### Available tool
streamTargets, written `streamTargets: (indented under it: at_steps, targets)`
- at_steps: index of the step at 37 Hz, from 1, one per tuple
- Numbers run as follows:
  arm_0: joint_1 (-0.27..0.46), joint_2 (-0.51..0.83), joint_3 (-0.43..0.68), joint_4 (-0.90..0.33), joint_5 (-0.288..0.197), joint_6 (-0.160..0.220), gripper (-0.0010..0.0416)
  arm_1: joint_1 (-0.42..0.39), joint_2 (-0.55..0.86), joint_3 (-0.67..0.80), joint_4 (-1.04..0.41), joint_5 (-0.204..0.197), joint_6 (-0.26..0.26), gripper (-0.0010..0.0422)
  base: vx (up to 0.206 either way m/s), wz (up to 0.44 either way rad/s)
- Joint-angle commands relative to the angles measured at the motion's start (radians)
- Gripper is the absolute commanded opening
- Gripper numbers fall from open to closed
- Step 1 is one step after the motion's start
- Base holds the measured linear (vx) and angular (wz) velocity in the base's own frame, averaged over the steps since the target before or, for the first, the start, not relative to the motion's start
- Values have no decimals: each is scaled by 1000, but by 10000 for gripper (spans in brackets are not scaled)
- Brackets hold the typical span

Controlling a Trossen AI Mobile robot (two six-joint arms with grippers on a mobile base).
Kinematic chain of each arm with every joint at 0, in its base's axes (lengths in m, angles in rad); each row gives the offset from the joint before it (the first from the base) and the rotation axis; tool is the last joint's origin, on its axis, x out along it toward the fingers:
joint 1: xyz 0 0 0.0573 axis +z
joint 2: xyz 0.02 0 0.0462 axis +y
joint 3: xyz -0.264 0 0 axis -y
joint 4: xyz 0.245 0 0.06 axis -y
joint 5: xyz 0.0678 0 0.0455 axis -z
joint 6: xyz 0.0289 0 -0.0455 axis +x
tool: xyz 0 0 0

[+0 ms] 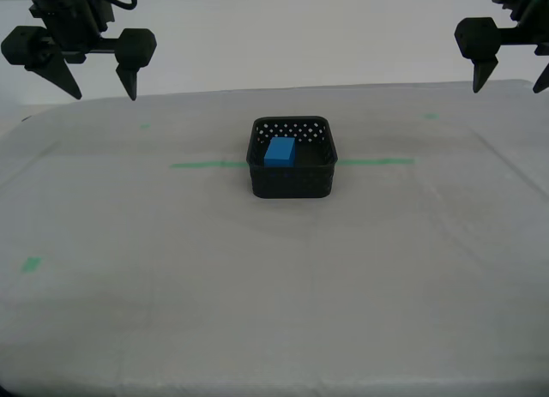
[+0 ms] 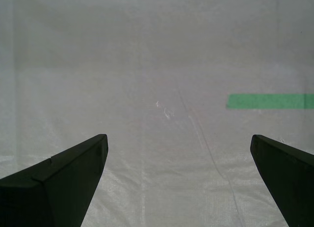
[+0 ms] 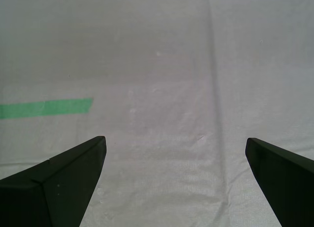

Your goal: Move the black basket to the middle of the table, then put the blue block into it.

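Note:
The black basket stands at the middle of the table, on the long green tape line. The blue block lies inside the basket. My second gripper hangs open and empty above the far side of the table at the exterior view's left. Its wrist view shows bare cloth and one tape end. My first gripper hangs open and empty at the exterior view's far right. Its wrist view shows cloth and the other tape end. Neither wrist view shows the basket or the block.
Small green tape bits lie on the cloth at the exterior view's left front and at the far right. The table's far edge runs just behind the grippers.

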Motion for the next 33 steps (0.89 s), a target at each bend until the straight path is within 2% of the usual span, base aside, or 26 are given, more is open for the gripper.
streamTargets:
  at_steps: [1, 33]
  targets:
    - [1, 0, 0, 1, 2, -1, 398, 0, -1, 1, 0, -3, 2, 400, 0, 0]
    - [1, 0, 0, 1, 2, -1, 399, 0, -1, 1, 0, -3, 2, 400, 0, 0]
